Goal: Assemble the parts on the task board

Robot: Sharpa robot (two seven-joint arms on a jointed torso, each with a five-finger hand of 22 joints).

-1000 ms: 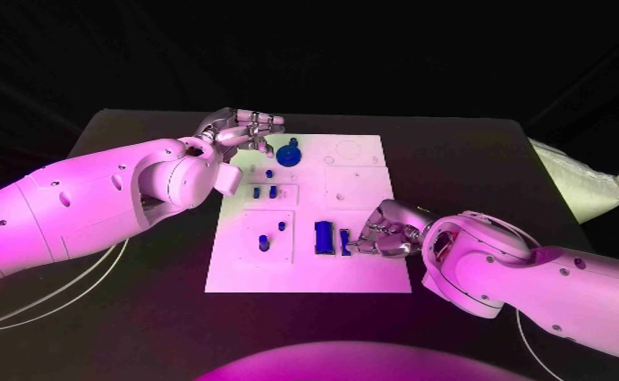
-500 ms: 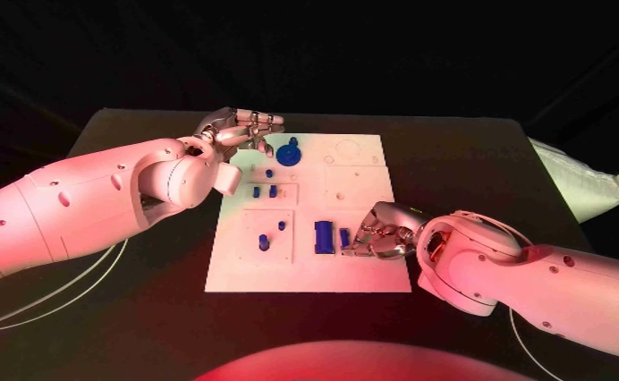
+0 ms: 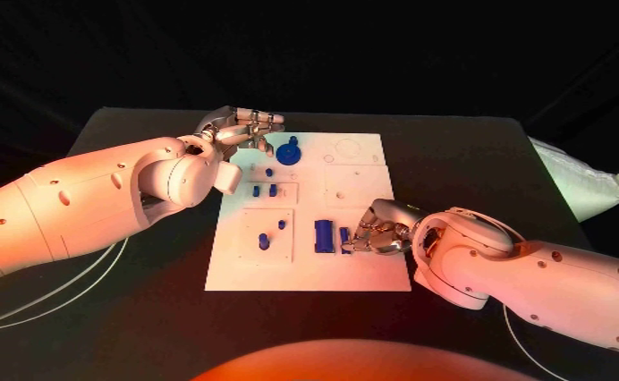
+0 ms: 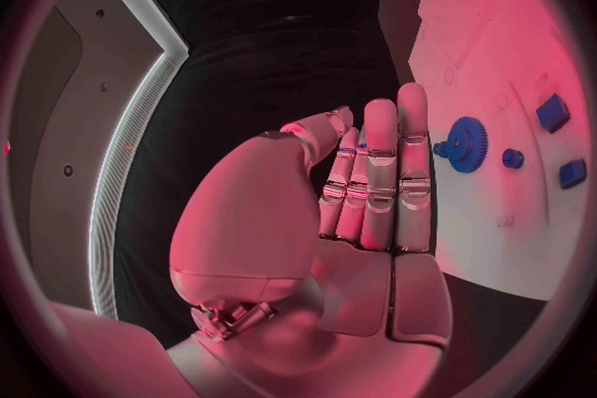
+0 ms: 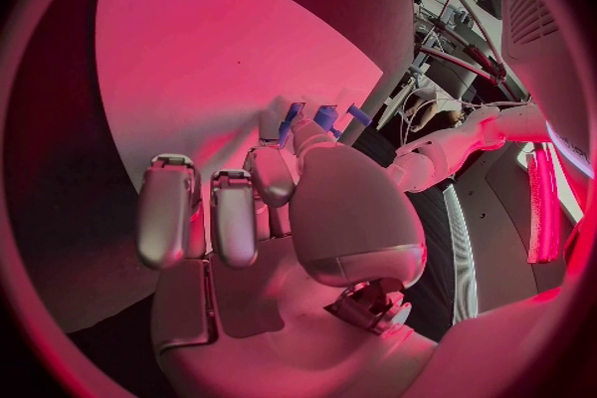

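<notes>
The white task board (image 3: 368, 269) lies in the middle of the black table. On it are a blue gear (image 3: 286, 153), several small blue parts (image 3: 265, 191), a wide blue block (image 3: 324, 236) and a slim blue part (image 3: 344, 240). My right hand (image 3: 382, 230) hovers over the board's near right area, its fingertips above the slim part. The right wrist view has that hand (image 5: 280, 209) with blue parts (image 5: 326, 116) just past its thumb. My left hand (image 3: 240, 130) hovers by the board's far left corner, fingers straight, holding nothing, with the gear (image 4: 467, 143) close beside them.
White cables (image 3: 52, 296) lie on the table at the near left. A pale cloth bundle (image 3: 574, 184) sits off the table's right edge. Black table surface surrounds the board on all sides.
My right hand has barely moved, still shut above the slim blue part. The left hand and the parts on the board have stayed put.
</notes>
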